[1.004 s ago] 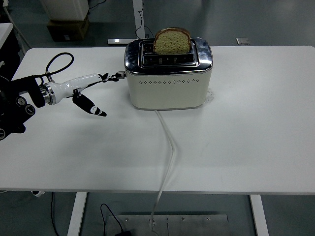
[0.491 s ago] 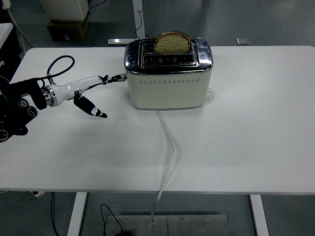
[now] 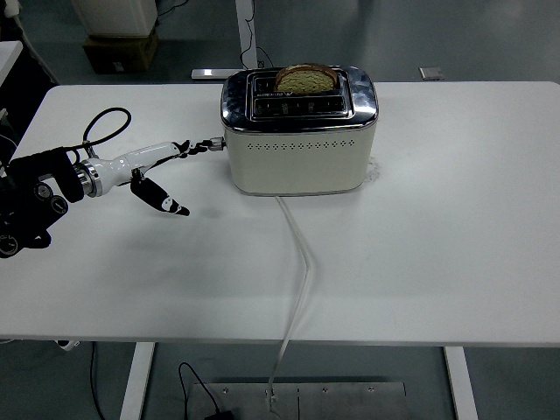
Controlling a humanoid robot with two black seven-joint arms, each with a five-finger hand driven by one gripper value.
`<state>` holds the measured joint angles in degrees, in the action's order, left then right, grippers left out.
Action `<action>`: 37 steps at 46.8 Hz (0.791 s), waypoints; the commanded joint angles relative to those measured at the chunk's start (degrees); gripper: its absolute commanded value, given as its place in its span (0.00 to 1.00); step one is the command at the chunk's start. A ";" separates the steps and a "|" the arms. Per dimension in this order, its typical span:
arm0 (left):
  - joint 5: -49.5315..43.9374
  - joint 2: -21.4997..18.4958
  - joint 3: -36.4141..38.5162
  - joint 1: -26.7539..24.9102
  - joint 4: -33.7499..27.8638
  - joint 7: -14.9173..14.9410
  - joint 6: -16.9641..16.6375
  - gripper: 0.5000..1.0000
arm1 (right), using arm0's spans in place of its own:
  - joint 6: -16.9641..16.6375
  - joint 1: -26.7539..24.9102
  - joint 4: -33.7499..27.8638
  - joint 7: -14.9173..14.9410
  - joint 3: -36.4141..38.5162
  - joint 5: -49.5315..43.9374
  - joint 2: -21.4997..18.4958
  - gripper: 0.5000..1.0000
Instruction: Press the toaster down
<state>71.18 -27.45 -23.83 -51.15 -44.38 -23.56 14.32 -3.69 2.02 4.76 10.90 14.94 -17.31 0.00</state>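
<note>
A cream toaster (image 3: 297, 159) with a chrome top stands at the table's back middle. A slice of brown bread (image 3: 306, 79) sits low in its rear slot, with its upper part still showing. The toaster's lever (image 3: 214, 144) sticks out of its left end. My left hand (image 3: 171, 175) reaches in from the left, its white forefinger stretched out with the tip on the lever and its thumb pointing down at the table. It holds nothing. The right arm does not show.
The toaster's white cable (image 3: 302, 262) runs from its front across the table and over the near edge. A black cable loop (image 3: 105, 122) rises from my left wrist. A cardboard box (image 3: 121, 48) stands on the floor behind the table.
The lever and my forefinger have moved down. The bread has sunk from standing well above the slot to partway down, still sticking out of it. My left arm has dropped slightly.
</note>
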 commanded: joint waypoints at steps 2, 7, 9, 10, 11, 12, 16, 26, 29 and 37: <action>0.01 0.64 0.01 0.00 0.00 0.01 0.01 1.00 | 0.00 0.00 -0.01 0.00 0.00 0.00 0.00 1.00; 0.01 0.73 0.01 0.00 0.35 0.01 -0.08 1.00 | 0.00 0.00 -0.01 0.00 0.00 0.00 0.00 1.00; 0.01 0.99 0.01 0.00 0.70 0.01 -0.08 1.00 | 0.00 0.00 0.08 0.00 0.00 0.00 0.00 1.00; 0.01 1.17 0.01 0.00 0.87 0.01 -0.08 1.00 | 0.00 0.00 -0.01 0.00 0.00 0.00 0.00 1.00; 0.01 1.26 0.01 0.00 1.14 0.01 0.01 1.00 | 0.00 0.00 -0.01 0.00 0.00 0.00 0.00 1.00; 0.01 1.35 0.01 0.00 1.31 0.01 -0.08 1.00 | 0.00 0.00 -0.01 0.00 0.00 0.00 0.00 1.00; 0.01 1.43 0.01 0.09 1.58 0.01 -0.08 1.00 | 0.00 0.00 -0.01 0.00 0.00 0.00 0.00 1.00; 0.01 1.52 0.01 0.79 1.67 0.01 -0.08 1.00 | 0.00 0.00 0.08 0.00 0.00 0.00 0.00 1.00; 0.01 1.70 0.01 0.79 1.67 0.01 -0.08 1.00 | 0.00 0.00 -0.01 0.00 0.00 0.00 0.00 1.00; 0.01 2.40 0.01 1.05 2.55 0.01 -0.08 1.00 | 0.00 0.00 -0.01 0.00 0.00 0.00 0.00 1.00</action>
<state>71.18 -25.34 -23.83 -50.19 -42.06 -23.56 14.23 -3.69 2.02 4.77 10.90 14.94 -17.35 0.00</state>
